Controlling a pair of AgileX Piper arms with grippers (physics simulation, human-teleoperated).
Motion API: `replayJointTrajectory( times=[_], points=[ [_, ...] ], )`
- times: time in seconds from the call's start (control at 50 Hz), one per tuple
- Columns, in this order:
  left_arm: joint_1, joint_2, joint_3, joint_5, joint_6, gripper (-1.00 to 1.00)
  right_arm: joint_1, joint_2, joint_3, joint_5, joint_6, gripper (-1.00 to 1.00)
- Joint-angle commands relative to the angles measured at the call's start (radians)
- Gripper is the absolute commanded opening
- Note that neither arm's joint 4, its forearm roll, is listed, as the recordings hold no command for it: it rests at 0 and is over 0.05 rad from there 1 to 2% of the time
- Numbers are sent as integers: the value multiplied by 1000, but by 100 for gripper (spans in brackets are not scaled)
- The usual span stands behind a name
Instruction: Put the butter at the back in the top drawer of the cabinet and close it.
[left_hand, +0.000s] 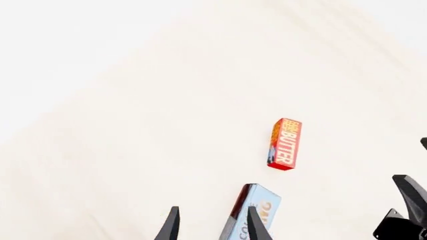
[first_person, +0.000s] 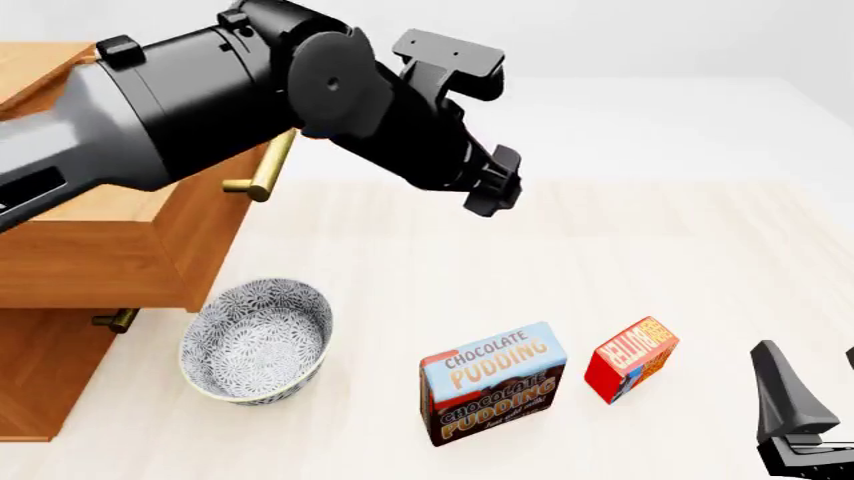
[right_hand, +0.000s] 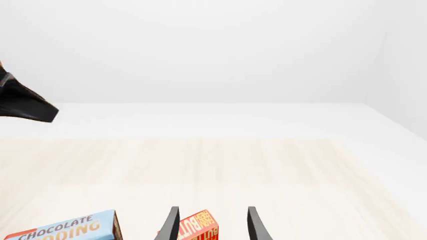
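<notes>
While two black arms work over the pale wood-grain table (first_person: 641, 250), one butter (first_person: 633, 358) box, small, red and orange with white lettering, stands just to the right of the single pudding box (first_person: 493, 381), a larger blue-and-brown carton. One round bowl (first_person: 256, 340) with a fine dark-and-white pattern sits to the left of the pudding box, beside the one orange-brown wooden cabinet (first_person: 40, 385). Its top drawer (first_person: 120, 245) stands pulled out, with a brass bar handle. The left gripper (left_hand: 212, 226) hangs above the pudding box, fingers parted with nothing between them. The right gripper (right_hand: 212, 225) has its fingers spread to the right of the butter, not closed on it.
</notes>
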Motion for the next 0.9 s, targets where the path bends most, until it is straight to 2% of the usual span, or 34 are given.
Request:
replayJointTrajectory(
  times=[0.02, 0.58, 0.9],
  points=[
    [-49, 68, -36, -13, -24, 100, 0, 0, 0, 0, 0, 100],
    [-122, 234, -147, 10, -9, 100, 0, 0, 0, 0, 0, 100],
    [-152, 344, -219, 18, -30, 100, 0, 0, 0, 0, 0, 100]
  ],
)
